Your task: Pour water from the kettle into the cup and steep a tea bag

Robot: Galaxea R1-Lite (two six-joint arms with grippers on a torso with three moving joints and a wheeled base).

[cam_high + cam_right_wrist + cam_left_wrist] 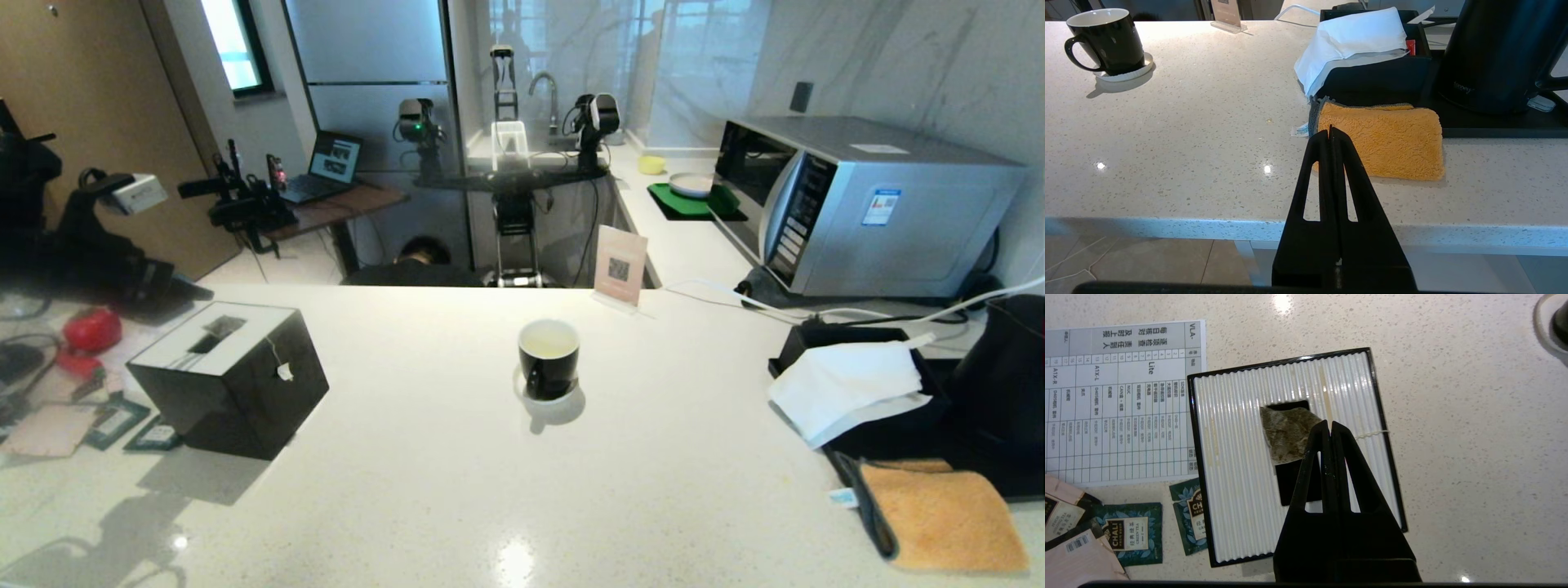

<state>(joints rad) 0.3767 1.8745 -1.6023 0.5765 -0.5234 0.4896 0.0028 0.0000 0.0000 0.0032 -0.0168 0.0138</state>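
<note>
The black cup stands on its white saucer mid-counter, holding pale water. At the far right edge of the head view stands the black kettle, on a black tray in the right wrist view. A wet brownish tea bag lies over the slot of a black cube box; its string runs across the ribbed white top, and the tag hangs down the side. My left gripper hovers above the box, shut, with nothing seen between its fingers. My right gripper is shut, low before the counter's edge.
A black tray with white tissue and an orange cloth lie beside the kettle. A microwave and a small sign stand at the back. Dark green sachets and a printed sheet lie left of the box.
</note>
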